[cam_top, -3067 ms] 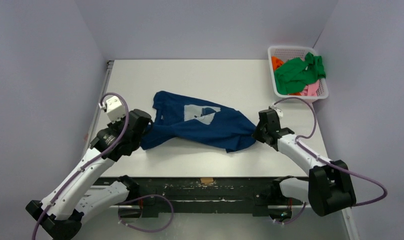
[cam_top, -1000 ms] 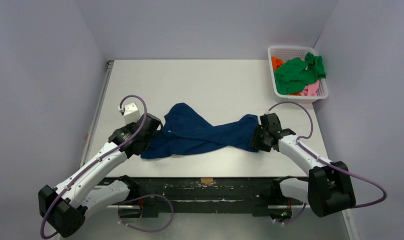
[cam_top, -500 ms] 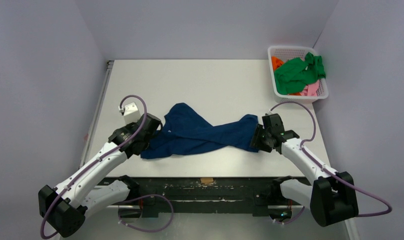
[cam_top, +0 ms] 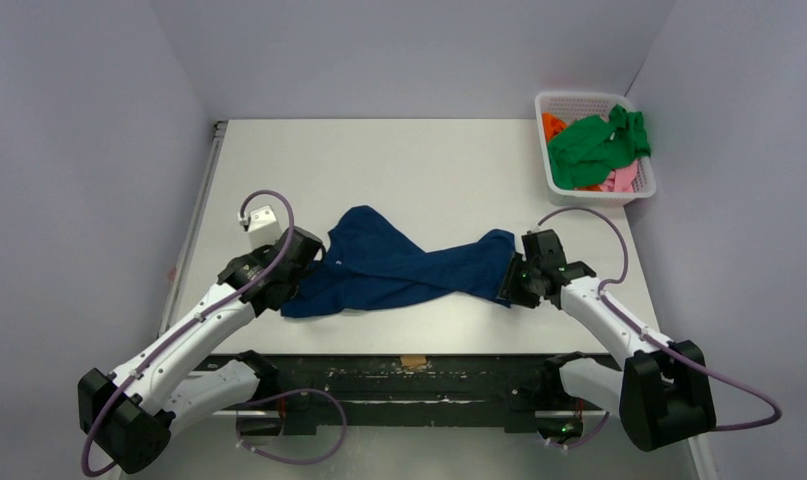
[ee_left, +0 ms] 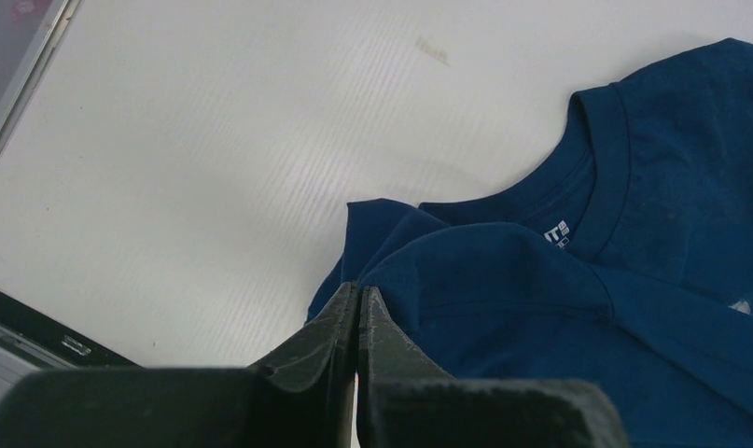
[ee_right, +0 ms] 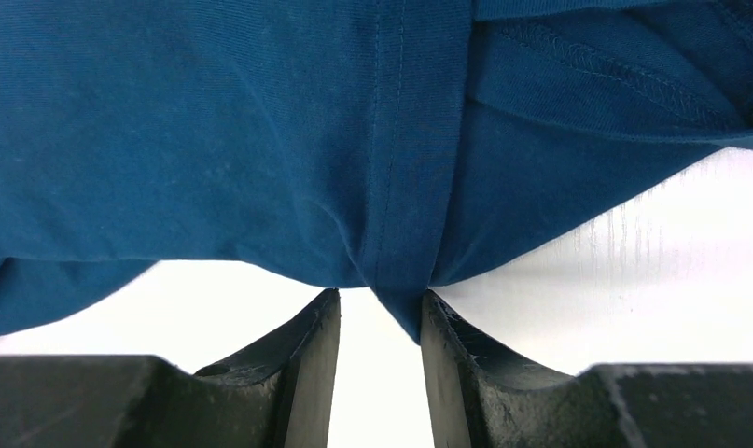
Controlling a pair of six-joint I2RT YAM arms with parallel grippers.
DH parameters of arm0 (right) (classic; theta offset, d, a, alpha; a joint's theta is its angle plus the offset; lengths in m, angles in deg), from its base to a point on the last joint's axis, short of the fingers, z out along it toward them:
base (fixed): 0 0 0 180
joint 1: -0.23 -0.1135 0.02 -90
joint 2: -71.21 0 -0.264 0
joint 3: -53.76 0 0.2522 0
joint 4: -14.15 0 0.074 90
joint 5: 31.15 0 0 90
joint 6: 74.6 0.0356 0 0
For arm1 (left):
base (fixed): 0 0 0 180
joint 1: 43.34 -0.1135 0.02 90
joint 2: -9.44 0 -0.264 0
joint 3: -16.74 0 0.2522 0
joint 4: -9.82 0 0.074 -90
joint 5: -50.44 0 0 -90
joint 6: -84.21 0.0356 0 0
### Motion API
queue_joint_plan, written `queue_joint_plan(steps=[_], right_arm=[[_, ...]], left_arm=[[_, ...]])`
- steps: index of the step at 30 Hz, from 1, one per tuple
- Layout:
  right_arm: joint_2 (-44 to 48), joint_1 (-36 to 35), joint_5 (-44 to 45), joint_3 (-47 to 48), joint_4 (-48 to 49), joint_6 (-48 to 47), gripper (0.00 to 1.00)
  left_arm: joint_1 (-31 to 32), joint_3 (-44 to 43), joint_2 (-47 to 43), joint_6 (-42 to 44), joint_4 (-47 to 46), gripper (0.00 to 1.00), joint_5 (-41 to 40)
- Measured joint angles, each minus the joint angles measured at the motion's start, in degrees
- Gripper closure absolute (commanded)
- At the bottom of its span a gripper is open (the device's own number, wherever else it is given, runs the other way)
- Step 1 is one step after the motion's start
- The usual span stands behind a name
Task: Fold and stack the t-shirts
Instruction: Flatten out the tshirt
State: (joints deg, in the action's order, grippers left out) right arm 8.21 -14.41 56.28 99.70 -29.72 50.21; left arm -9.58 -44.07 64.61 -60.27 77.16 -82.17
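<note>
One navy t-shirt (cam_top: 399, 268) on the table (cam_top: 379, 160): left fingers (ee_left: 327, 347) pinch it, right fingers (ee_right: 307, 359) gape around its hem; three t-shirts (cam_top: 597, 145) in the far-right corner basket (cam_top: 579, 97).

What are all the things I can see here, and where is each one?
Table: one, white, filling the middle of the overhead view.
Navy t-shirt: one, dark blue, twisted lengthwise across the table's near half.
Basket: one, white lattice, far right corner.
Green t-shirt: one, bright green, heaped on top in the basket.
Orange garment: one, basket's left side, mostly hidden.
Pink garment: one, basket's near side, mostly hidden.
Cables: two, purple, looping along the arms.
Left arm, right arm: white and black, near edge.
Left end effector: black, pinched shut on the shirt's edge.
Right end effector: black, open at the shirt's other end.
</note>
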Motion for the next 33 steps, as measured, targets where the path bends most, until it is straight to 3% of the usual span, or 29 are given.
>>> queue_joint_plan(steps=[3,6,12,16,25,33], right_arm=[[-1.84,0.00,0.02,-0.28,1.31,0.39,0.69],[-5.05,0.02,0.20,-0.90,2.56,0.76,1.00],[-3.58,0.00,1.42,-1.27,2.47,1.42,1.00],[5.31,-0.04,3.17,0.07,-3.48,1.27,1.00],[21.94,-0.04,4.15,15.87,-15.13,0.13,1.00],[25.51,-0.07,3.13,28.39,-19.19,-0.17,1.00]], left_arm=[[0.00,0.09,0.00,-0.02,0.02,1.00,0.02],[0.00,0.09,0.00,-0.02,0.02,1.00,0.02],[0.00,0.09,-0.46,-1.01,1.16,1.00,-0.63],[0.00,-0.46,-4.83,-1.73,3.34,1.00,-1.49],[0.00,-8.87,-21.68,1.73,4.52,1.00,-1.73],[0.00,-19.65,-29.94,10.43,1.38,1.00,-0.46]])
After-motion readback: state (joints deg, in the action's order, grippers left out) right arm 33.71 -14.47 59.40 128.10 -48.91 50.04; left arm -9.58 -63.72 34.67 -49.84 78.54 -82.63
